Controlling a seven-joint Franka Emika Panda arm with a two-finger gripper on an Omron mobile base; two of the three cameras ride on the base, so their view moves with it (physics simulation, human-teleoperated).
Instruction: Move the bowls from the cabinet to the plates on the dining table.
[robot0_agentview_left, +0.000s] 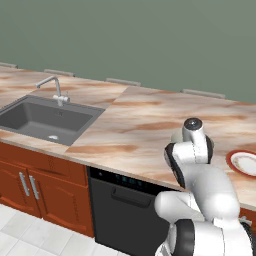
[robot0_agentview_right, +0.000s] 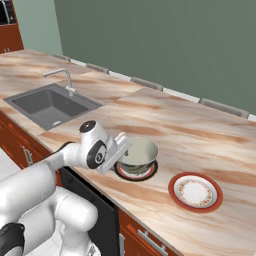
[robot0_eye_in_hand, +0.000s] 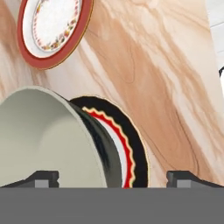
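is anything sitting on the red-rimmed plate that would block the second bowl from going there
Nothing visible does. The red-rimmed plate lies bare on the dining table, apart from the black-rimmed plate that already carries the metal bowl.

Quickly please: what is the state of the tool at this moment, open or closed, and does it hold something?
Tool: open, holding nothing; its fingertips stand wide apart beside the metal bowl, which sits on the black-rimmed plate.

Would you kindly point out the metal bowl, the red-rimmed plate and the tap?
metal bowl (robot0_agentview_right: 138, 152): right base view, cream inside.
red-rimmed plate (robot0_agentview_right: 195, 192): right base view, white centre.
tap (robot0_agentview_right: 62, 76): right base view, curved spout.
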